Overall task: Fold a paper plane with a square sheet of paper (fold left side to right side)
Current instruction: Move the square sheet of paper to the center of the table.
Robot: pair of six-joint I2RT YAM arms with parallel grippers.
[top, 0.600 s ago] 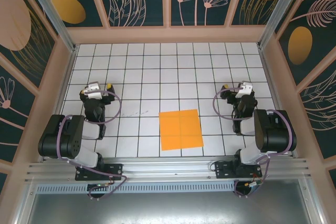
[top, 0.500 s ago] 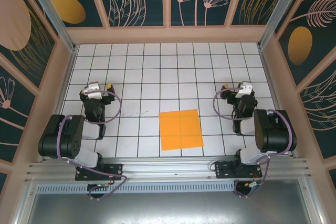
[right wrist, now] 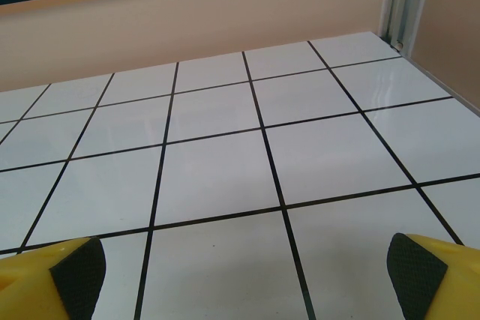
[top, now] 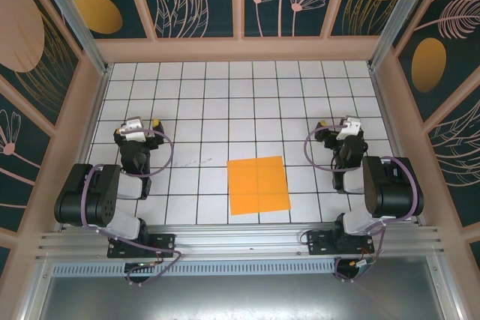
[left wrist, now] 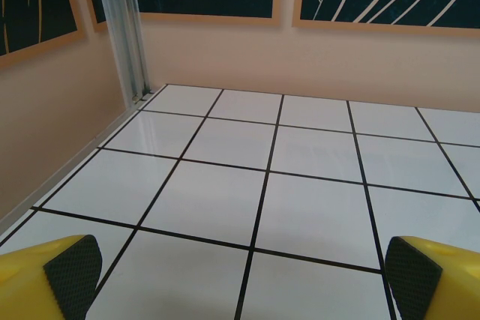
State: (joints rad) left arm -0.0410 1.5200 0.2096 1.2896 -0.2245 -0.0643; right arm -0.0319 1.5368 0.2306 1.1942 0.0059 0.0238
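Our left gripper [left wrist: 240,286] and right gripper [right wrist: 244,279] each stand spread wide, yellow fingers [left wrist: 52,271] apart above the white tiles, holding nothing. The orange sheet [top: 259,185] lies flat on the table [top: 225,103] between the arms, near the front edge.

Lab — aluminium frame [top: 67,13], gridded table [top: 225,88].

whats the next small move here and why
Probably bring the left gripper over to the left edge of the square sheet of paper. It lies flat and unfolded between the arms, and that gripper and the right gripper are both open, apart from it.
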